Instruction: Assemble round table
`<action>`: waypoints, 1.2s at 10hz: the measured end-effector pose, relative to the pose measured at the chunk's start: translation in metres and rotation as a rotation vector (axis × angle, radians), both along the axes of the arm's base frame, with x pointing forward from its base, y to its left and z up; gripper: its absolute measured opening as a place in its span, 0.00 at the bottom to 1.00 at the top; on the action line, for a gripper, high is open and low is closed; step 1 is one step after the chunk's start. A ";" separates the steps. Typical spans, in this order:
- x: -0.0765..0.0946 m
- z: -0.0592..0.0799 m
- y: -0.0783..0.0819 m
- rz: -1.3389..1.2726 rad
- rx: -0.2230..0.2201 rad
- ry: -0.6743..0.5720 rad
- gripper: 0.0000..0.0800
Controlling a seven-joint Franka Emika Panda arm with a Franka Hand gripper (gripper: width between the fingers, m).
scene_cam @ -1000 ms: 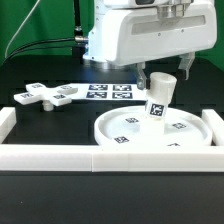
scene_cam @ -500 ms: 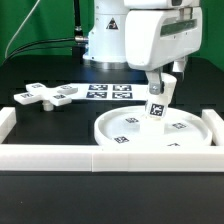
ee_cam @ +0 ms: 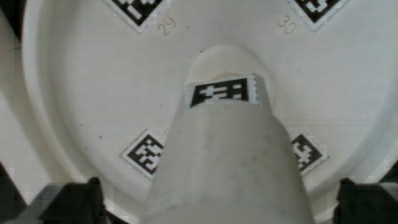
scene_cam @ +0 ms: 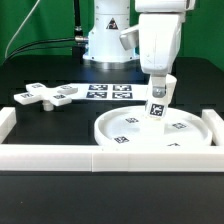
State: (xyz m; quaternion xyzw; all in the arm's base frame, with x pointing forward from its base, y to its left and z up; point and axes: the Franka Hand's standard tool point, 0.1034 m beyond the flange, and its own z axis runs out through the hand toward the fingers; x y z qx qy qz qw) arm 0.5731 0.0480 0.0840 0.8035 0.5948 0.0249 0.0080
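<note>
The large round rimmed disc [scene_cam: 190,140] lies flat on the black table at the exterior view's right. It also fills the wrist view [ee_cam: 71,90], tags facing up. My gripper [scene_cam: 160,80] is shut on the top of the short thick cylinder [scene_cam: 156,104], which stands slightly tilted with its lower end at the disc's middle. In the wrist view the cylinder [ee_cam: 222,140] runs between my two dark fingertips [ee_cam: 75,200], with my gripper [ee_cam: 222,208] around it. The cross-shaped four-armed piece [scene_cam: 45,96] lies flat at the exterior view's left, apart from the gripper.
The marker board [scene_cam: 110,92] lies between the cross piece and the robot base [scene_cam: 108,40]. Long white border blocks run along the front [scene_cam: 60,155] and the left side [scene_cam: 8,122] of the table.
The hand has swung round and come down slightly over the disc. The cylinder stays in its grip and now stands more upright over the disc's middle.
</note>
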 end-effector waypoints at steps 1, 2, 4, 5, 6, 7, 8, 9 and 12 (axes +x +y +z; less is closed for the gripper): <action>0.000 0.000 -0.001 -0.003 0.000 0.000 0.79; -0.002 -0.001 -0.001 -0.003 -0.001 0.009 0.58; -0.003 -0.002 -0.001 -0.019 -0.001 0.014 0.52; -0.003 -0.002 -0.001 -0.035 0.000 0.015 0.52; -0.003 -0.002 -0.001 -0.038 0.001 0.015 0.52; -0.004 -0.002 -0.006 -0.156 0.026 0.021 0.52; -0.005 -0.002 -0.011 -0.268 0.057 0.023 0.52; -0.004 -0.002 -0.015 -0.339 0.083 0.010 0.52; -0.003 -0.003 -0.016 -0.612 0.120 0.008 0.52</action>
